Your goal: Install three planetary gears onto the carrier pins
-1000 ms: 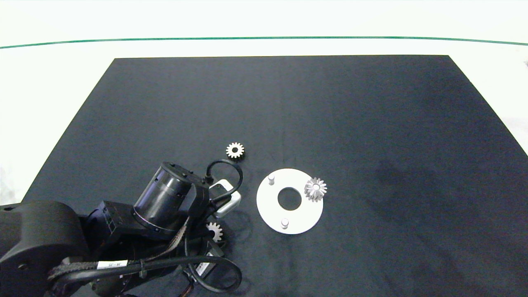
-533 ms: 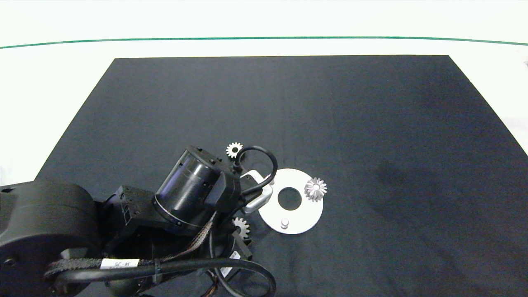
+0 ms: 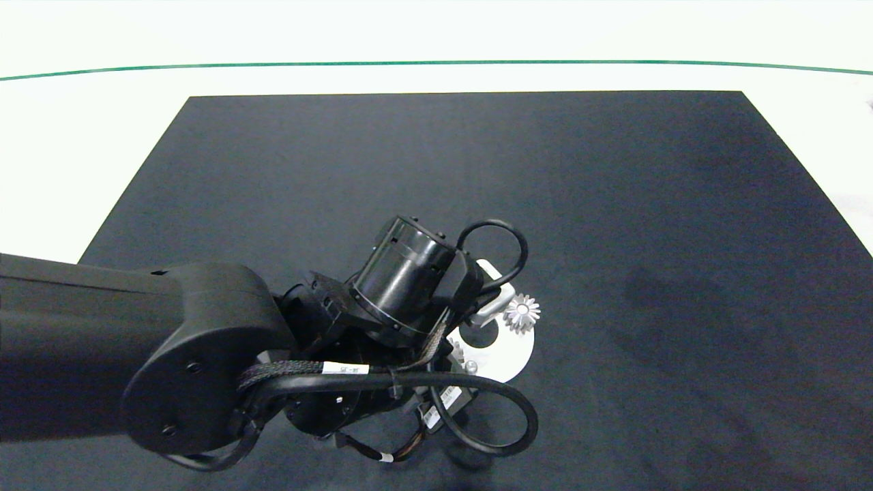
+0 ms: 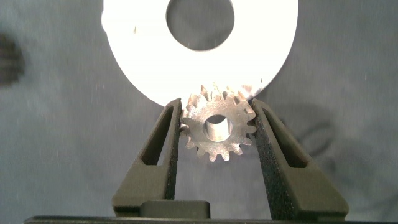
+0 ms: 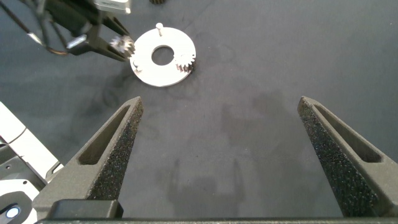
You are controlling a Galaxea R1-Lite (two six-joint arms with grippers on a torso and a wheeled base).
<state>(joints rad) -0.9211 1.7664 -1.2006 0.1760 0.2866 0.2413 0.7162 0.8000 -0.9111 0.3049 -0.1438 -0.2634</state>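
Now the left gripper (image 4: 216, 124) pinches a planetary gear (image 4: 217, 128) flat between its fingers at the near rim of the white disc (image 4: 155, 62); a second gear (image 3: 522, 313) sits on the disc's right side; the right gripper (image 5: 221, 134) hangs spread, well apart from the disc.

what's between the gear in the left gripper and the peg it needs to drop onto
Nothing visible. The left gripper holds a gear at the edge of the white disc; in the wrist view the peg looks to sit just beyond the gear's upper right edge. The mounted gear sits across the disc.
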